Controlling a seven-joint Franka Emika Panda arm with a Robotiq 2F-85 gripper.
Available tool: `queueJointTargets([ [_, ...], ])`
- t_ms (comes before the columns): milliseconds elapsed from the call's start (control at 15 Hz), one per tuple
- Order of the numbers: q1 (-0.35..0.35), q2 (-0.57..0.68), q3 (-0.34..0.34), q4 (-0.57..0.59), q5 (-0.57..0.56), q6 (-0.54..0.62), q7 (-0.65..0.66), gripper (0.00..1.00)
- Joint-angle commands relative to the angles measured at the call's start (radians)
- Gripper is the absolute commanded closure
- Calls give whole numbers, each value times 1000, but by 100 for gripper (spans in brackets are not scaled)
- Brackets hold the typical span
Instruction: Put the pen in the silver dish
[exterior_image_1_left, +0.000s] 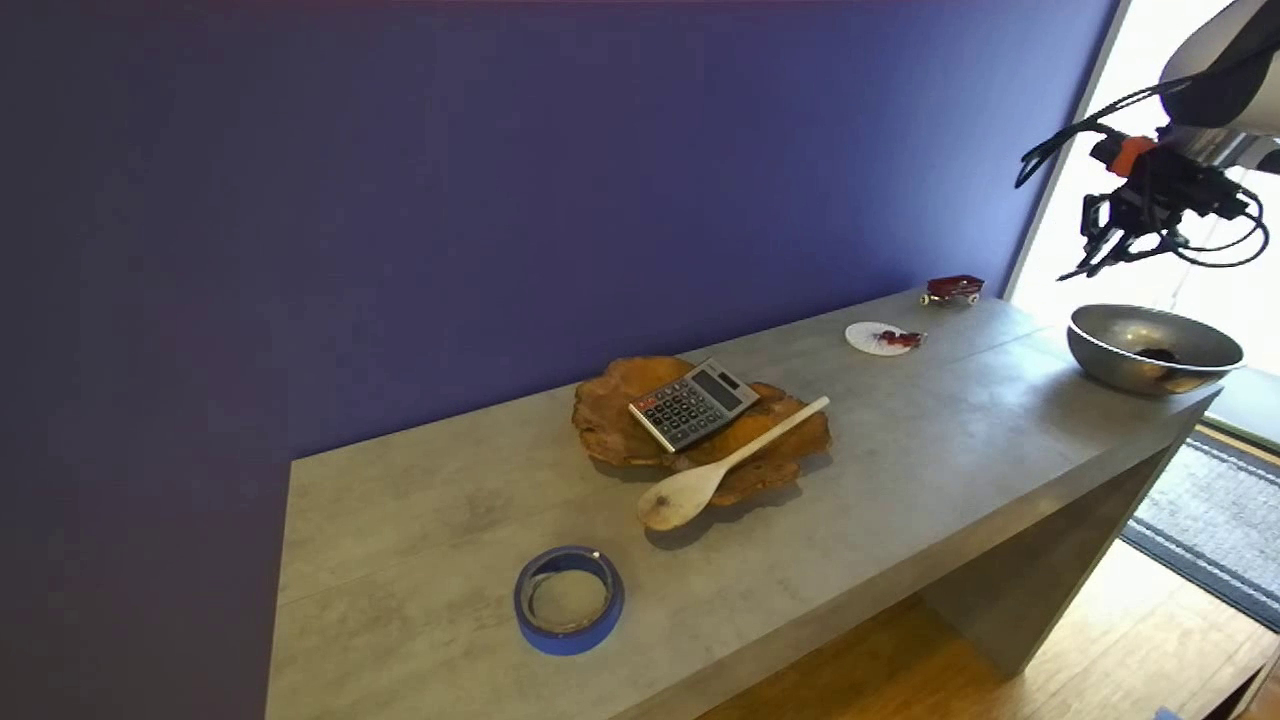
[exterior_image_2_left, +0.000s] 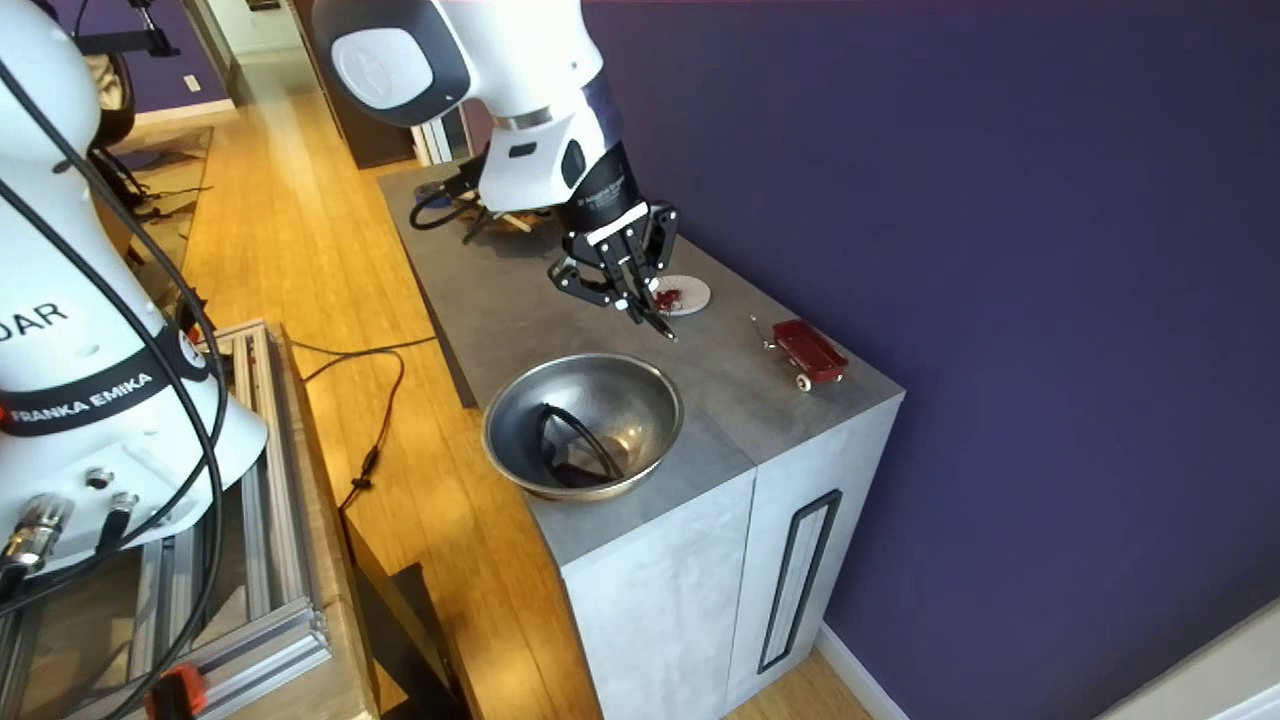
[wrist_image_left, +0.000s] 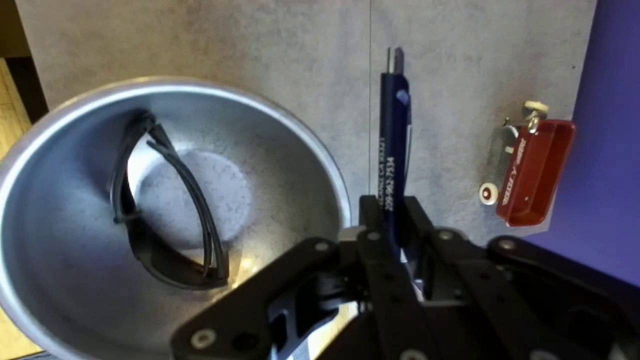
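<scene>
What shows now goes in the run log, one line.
gripper: closed on pen | pen: aloft, outside dish | dish: on counter, glasses inside | status: pen not yet placed

Purple wall (exterior_image_1_left: 500, 200) along grey counter (exterior_image_1_left: 400, 520); wooden floor (exterior_image_2_left: 290, 220), grey rug (exterior_image_1_left: 1215, 520); bright glare (exterior_image_1_left: 1140, 40) beyond counter's end.

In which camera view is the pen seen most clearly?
The wrist view: there the dark blue pen is large, with its clip and printed lettering visible, though the gripper hides part of it. Both exterior views show it only as a thin, dark stick jutting from the gripper.
</scene>
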Motion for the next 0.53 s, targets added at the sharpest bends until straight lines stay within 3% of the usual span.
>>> queueJointTargets([
  [0,-62,-151,-71,0,13,-102,-210,97],
  [200,-55,-127,-115,1,29,-217,-307,97],
  [333,-40,-80,-131,0,50,-263,-300,97],
  [400,-36,-60,-132,-2,64,-274,-275,72],
  [467,-29,-53,-130,-3,85,-267,-260,60],
])
